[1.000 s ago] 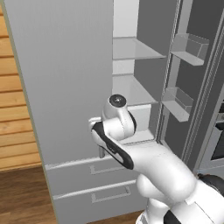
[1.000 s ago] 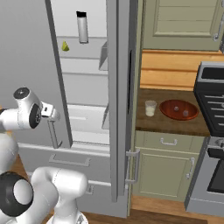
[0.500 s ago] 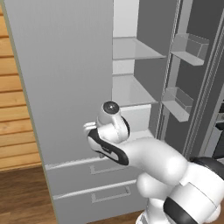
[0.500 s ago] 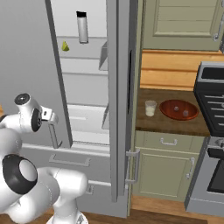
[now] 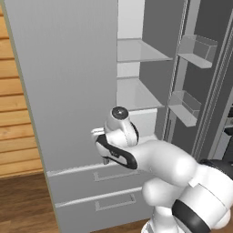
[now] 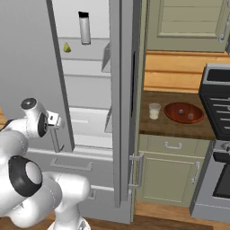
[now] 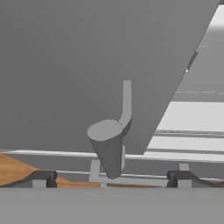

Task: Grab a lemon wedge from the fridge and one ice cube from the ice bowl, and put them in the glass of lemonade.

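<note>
While fridge (image 6: pixel 90 134) door stands open, gripper (image 7: pixel 109 177) fingers spread apart near door handle (image 7: pixel 114 135); lemon wedge (image 6: pixel 66 47) on upper shelf

A slim grey bottle with a dark cap (image 6: pixel 84 28) stands upright on a white upper shelf. To the right, a dark wooden countertop (image 6: pixel 177 127) runs along a wall of horizontal wood planks (image 6: pixel 175 72). Below the countertop are olive-beige lower cabinets (image 6: pixel 164 173) with small metal handles, and above it hangs an upper cabinet (image 6: pixel 186 24) of the same colour. A dark grey stove (image 6: pixel 216 148) stands at the far right, touching the end of the countertop. The floor (image 5: pixel 25 200) is brown wood, and light wooden planking (image 5: pixel 16 113) covers the wall at the far left of the left base view.
</note>
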